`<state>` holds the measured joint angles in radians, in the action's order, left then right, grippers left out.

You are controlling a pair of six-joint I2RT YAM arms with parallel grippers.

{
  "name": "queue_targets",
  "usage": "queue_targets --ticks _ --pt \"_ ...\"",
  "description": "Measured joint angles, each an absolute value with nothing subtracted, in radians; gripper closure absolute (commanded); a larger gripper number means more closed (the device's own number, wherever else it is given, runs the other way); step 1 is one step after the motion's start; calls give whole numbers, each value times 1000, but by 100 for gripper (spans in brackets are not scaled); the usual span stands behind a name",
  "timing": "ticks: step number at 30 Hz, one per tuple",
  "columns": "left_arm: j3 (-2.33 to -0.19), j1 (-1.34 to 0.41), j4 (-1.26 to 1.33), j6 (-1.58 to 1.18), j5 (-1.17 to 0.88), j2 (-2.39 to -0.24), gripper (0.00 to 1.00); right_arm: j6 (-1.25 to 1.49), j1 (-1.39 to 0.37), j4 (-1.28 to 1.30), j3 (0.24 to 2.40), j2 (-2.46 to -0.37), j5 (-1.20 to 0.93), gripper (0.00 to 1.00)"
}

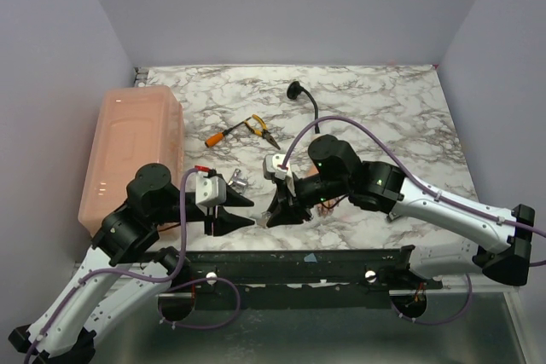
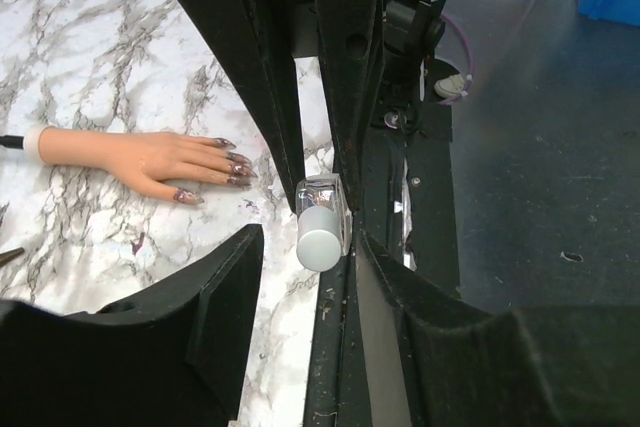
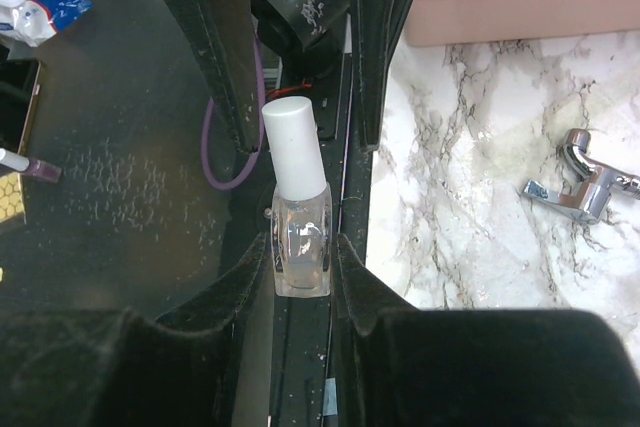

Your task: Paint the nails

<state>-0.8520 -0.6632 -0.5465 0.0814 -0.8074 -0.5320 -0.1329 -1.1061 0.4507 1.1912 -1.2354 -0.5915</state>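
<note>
A flesh-coloured mannequin hand (image 2: 140, 155) lies flat on the marble table, its dark purplish nails (image 2: 232, 169) pointing towards the grippers. In the top view it is hidden under the right arm. My right gripper (image 3: 302, 247) is shut on a clear nail polish bottle (image 3: 300, 239) with a white cap (image 3: 293, 147), holding it over the table's near edge (image 1: 271, 215). My left gripper (image 2: 310, 242) is open. Its fingers stand either side of the cap (image 2: 320, 235), without closing on it. In the top view the left gripper (image 1: 246, 210) meets the right one tip to tip.
A pink plastic box (image 1: 132, 155) stands at the left. Orange-handled tools (image 1: 243, 130) and a black cable piece (image 1: 303, 100) lie at the back. A small metal part (image 3: 585, 187) lies near the left gripper. The black mounting rail (image 1: 341, 262) runs along the near edge.
</note>
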Motion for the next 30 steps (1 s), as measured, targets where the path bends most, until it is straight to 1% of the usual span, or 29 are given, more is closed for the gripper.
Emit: queue_targets --ticks 8,10,12,14,16,25,30 --pt "-836 -663 -540 77 -824 -543 71 -133 -1106 450 1192 -1254 -592 100" --pt "-831 -663 -540 74 -826 -543 75 -133 -1106 450 1192 -1254 -592 100" --pt "-826 -663 -539 71 -828 -543 82 -133 -1106 450 1192 -1254 -592 100" --pt "-822 -663 -537 65 -829 -544 92 -133 -1106 451 1192 -1255 -593 100" --pt "-820 -663 -536 62 -831 -545 99 -134 -1106 451 1192 -1255 -593 100" --pt "-809 -663 -518 -1 -817 -546 100 -139 -1106 456 1192 -1256 -581 100" --pt "-843 -663 -548 -95 -711 -589 100 -136 -1106 447 1192 -1256 -467 100"
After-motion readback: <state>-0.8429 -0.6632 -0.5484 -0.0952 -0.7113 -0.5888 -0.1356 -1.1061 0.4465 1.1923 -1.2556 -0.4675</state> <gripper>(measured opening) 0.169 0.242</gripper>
